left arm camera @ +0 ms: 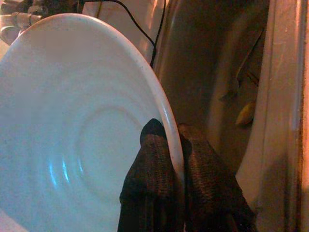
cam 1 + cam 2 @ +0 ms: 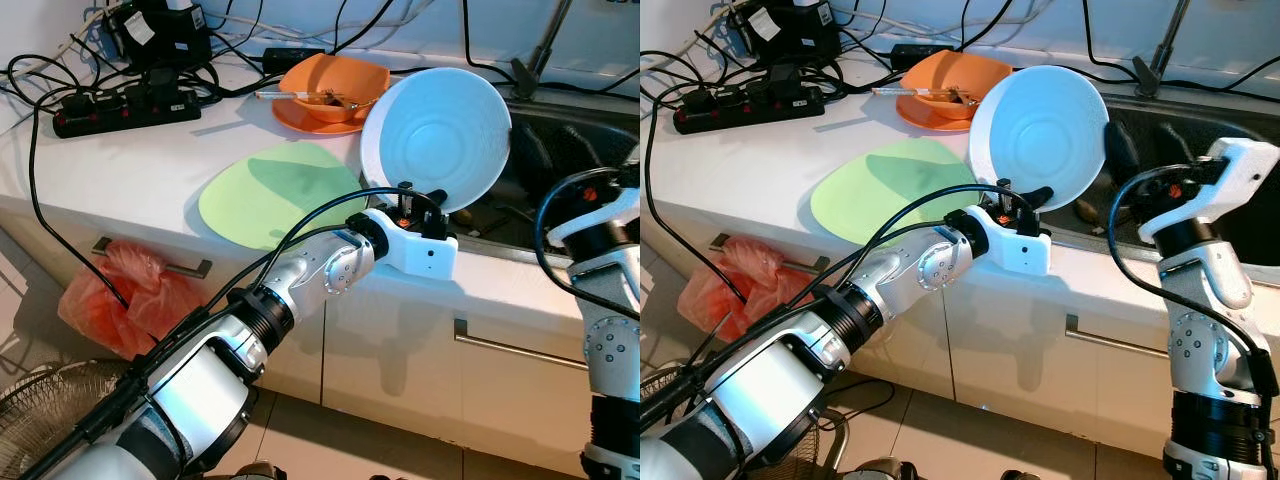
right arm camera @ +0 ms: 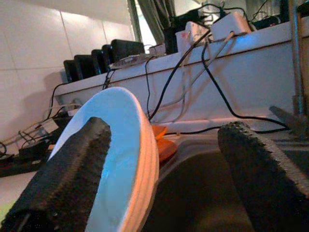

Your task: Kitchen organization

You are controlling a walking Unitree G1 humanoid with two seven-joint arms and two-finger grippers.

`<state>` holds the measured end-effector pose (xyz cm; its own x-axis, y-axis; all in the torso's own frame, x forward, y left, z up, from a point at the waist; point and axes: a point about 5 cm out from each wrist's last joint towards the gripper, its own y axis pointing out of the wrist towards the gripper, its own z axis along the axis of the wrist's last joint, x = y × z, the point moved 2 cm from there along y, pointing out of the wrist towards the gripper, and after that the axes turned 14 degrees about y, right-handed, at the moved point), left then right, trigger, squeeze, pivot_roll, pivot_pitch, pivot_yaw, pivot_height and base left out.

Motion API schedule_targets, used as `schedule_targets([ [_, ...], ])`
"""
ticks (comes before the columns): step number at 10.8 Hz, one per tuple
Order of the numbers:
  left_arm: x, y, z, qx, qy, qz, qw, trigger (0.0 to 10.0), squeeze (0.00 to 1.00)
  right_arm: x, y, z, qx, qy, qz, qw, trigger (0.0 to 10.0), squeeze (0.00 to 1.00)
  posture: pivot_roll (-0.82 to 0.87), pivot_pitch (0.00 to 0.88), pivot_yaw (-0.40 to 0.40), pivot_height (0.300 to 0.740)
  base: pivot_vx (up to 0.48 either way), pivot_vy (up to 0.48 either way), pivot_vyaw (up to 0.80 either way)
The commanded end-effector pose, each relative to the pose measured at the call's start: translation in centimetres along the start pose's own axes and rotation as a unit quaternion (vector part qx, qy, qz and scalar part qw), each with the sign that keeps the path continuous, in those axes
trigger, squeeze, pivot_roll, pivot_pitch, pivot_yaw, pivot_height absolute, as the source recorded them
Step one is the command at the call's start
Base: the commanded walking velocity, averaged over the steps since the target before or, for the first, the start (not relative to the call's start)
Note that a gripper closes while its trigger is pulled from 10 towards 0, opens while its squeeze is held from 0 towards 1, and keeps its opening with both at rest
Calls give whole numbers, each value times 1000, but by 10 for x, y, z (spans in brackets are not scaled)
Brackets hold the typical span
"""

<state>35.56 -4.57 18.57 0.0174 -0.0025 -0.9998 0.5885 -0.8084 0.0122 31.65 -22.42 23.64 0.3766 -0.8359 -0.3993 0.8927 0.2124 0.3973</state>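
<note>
I hold the white plate [image 2: 437,135] on edge over the counter's rim, beside the sink [image 2: 560,150], my left gripper [image 1: 175,159] pinching its lower rim with one finger on each face. My right gripper [image 3: 164,164] hangs spread wide by the sink, gripping nothing. I judge this the steadying step: next I must bring my right gripper to the plate's right rim and grip it. It looks clean, glossy, with raised rings at its centre.
</note>
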Motion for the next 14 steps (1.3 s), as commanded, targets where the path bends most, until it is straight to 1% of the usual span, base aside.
schedule_targets([
  [1, -2, 3, 2, 4, 9, -2, 1000, 10000, 0, -3, -1, 1, -6, -3, 10, 1000, 10000, 0, 86, 86, 22, 740, 0, 0, 0],
  [4, -3, 3, 0, 1, 13, -1, 1000, 10000, 0, -8, 0, -10, -25, 14, 22, 999, 10000, 0, 93, 88, 17, 740, 0, 0, 0],
  [7, -1, 3, 7, 12, 15, 0, 1000, 10000, 0, -10, 5, -23, -41, 29, 20, 999, 10000, 0, 107, 89, 15, 740, 0, 0, 0],
  [11, -2, 3, 8, 17, 18, 1, 1000, 10000, 0, -12, 10, -33, -49, 41, 19, 998, 10000, 0, 118, 90, 12, 740, 0, 0, 0],
  [12, -3, 3, 9, 19, 18, 3, 1000, 10000, 0, -13, 11, -34, -51, 44, 19, 998, 4000, 0, 119, 91, 10, 740, 0, 0, 0],
  [13, -3, 3, 9, 20, 18, 3, 1000, 10000, 0, -14, 13, -36, -52, 47, 20, 997, 0, 0, 122, 92, 9, 740, 0, 0, 0],
  [14, -3, 3, 9, 19, 18, 3, 1000, 10000, 0, -15, 13, -36, -52, 49, 22, 997, 0, 0, 122, 93, 8, 740, 0, 0, 0],
])
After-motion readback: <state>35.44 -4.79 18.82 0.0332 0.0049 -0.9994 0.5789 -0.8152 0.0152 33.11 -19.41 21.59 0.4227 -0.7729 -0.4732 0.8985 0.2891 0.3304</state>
